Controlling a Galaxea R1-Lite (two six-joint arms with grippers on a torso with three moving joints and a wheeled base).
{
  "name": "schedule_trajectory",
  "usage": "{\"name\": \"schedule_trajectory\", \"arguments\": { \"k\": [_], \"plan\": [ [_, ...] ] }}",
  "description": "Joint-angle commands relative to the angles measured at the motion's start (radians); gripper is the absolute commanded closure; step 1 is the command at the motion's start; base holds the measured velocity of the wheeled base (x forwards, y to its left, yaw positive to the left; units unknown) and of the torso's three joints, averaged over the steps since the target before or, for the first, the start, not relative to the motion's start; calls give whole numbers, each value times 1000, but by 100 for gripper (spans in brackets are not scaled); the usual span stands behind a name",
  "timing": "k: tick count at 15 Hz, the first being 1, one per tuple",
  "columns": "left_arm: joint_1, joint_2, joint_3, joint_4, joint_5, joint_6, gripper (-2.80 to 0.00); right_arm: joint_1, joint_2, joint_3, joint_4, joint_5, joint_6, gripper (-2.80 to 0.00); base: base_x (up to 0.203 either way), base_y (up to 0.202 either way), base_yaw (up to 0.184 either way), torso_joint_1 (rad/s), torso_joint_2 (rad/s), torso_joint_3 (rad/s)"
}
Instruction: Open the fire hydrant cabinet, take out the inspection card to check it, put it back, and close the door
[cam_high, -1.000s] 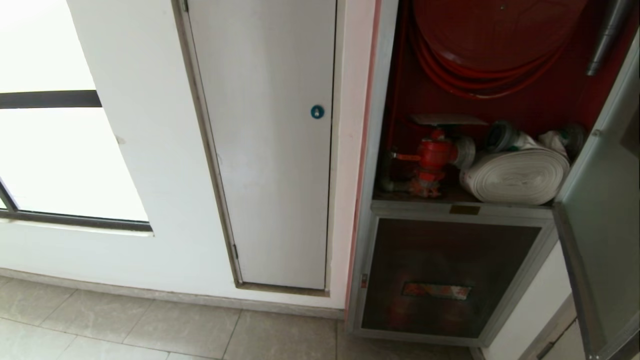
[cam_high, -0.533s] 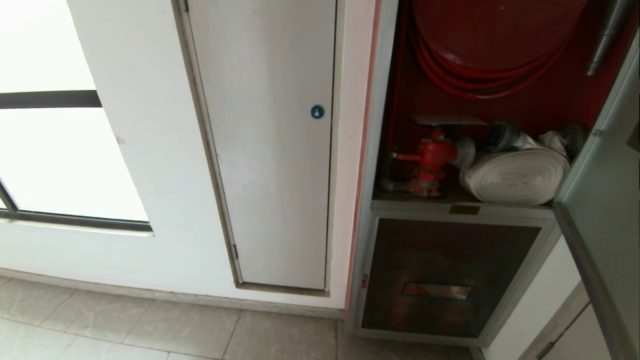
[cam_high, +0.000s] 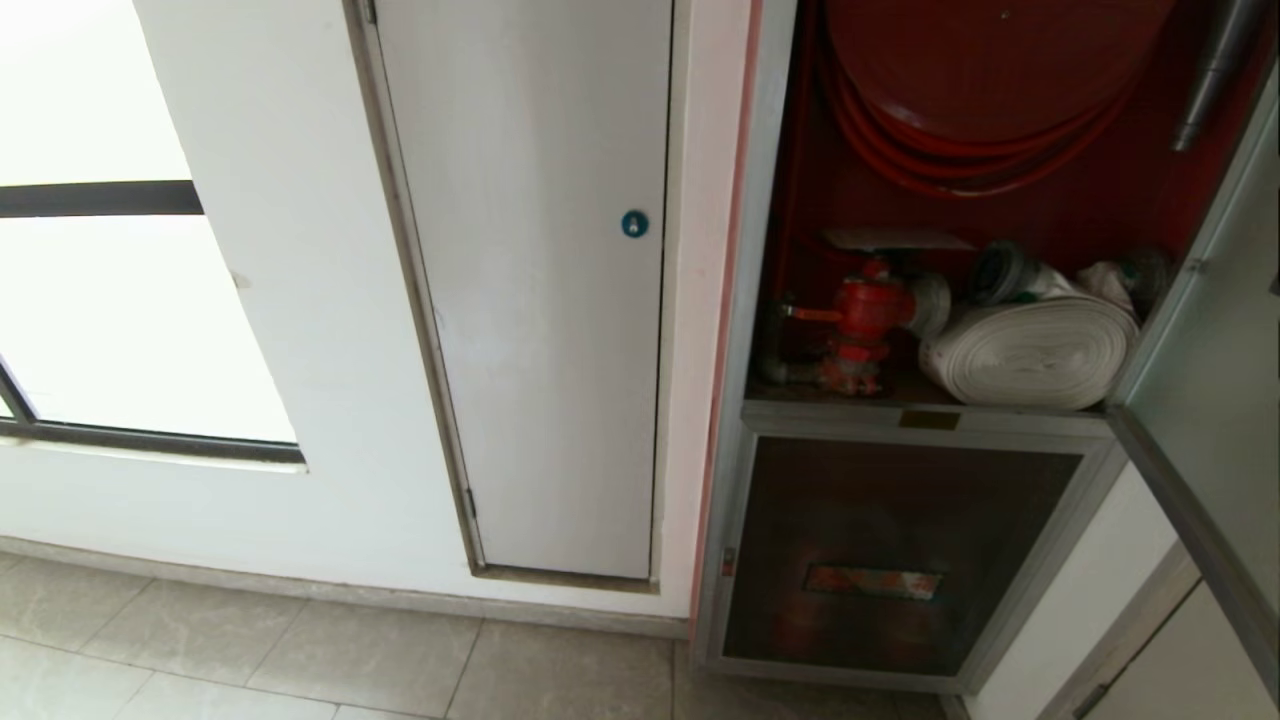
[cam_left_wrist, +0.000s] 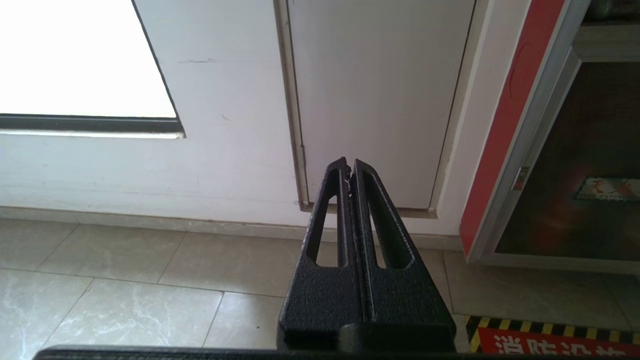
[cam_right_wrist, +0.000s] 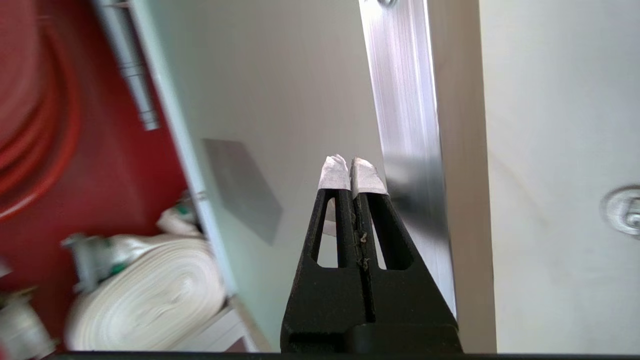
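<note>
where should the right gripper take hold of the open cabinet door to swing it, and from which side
Probably by the free silver frame edge of the door, coming from its open side rather than flat onto the glass. The glass face is smooth and offers no hold, while the frame is a narrow upright strip that jaws could straddle. The right gripper is shut close in front of that strip, so it would have to open first.

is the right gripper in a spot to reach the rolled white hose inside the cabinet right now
Probably yes. The door stands swung open, so the fire hydrant cabinet is exposed. The right gripper, shut and empty, sits by the door's inner face, with the white hose roll off to one side and nothing between them.
</note>
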Motion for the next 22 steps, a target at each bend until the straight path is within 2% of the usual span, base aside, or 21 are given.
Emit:
{"name": "schedule_trajectory", "arguments": {
  "k": [1,5,8,15,19,22],
  "plan": [
    [1,1,6,0,0,1,0,-74,-3,19,-7,24,23,0,0,0,0,0,0,0],
    [0,1,6,0,0,1,0,-239,2,38,19,142,113,0,0,0,0,0,0,0],
    [0,1,6,0,0,1,0,-353,26,36,88,249,197,0,0,0,0,0,0,0],
    [-1,1,6,-1,0,1,0,-480,97,26,111,354,264,0,0,0,0,0,0,0],
    [0,0,6,0,0,1,0,-472,79,42,115,399,264,0,0,0,0,0,0,0],
    [1,0,6,0,0,1,0,-336,19,50,185,440,262,0,0,0,0,0,0,0]
  ]
}}
